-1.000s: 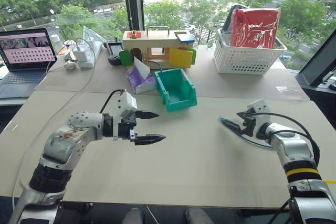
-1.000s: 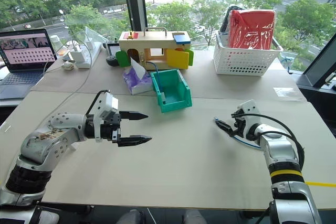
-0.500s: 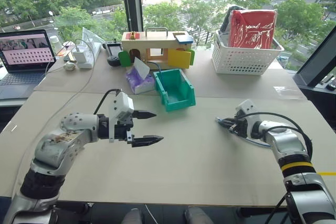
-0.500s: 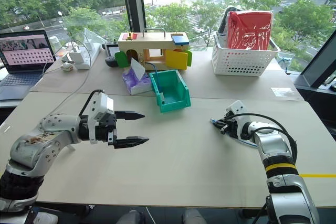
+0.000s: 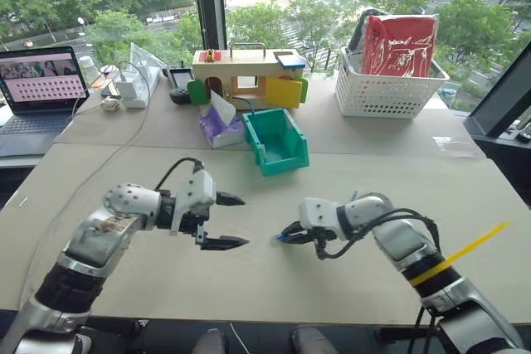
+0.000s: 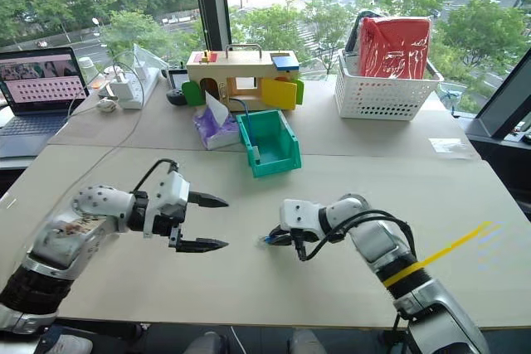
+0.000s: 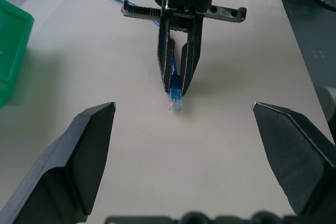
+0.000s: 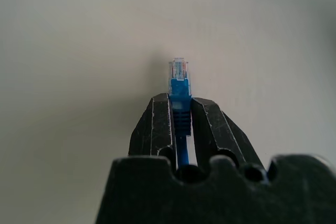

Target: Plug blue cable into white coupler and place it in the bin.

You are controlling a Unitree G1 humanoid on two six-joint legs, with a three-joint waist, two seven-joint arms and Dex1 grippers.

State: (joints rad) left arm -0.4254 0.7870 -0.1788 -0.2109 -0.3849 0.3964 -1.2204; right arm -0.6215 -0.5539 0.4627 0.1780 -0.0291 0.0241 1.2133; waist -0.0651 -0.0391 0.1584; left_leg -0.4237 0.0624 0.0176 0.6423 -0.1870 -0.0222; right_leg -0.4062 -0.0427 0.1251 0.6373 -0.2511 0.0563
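Since a second ago your right tool (image 5: 282, 236) has swung inward to the worktop (image 5: 348, 279) middle, clamped on the blue cable (image 8: 180, 103) just behind its plug. Left tool (image 5: 235, 221) gapes empty. Cable is light and floppy; grip near the stiff plug.

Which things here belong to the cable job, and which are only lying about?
Job: blue cable, held in the shut right gripper; teal bin; open left gripper.
Lying about: laptop, white basket, wooden box, tissue pack.

Bright window daylight, soft shadows on table (image 5: 332, 304), frames sharp.
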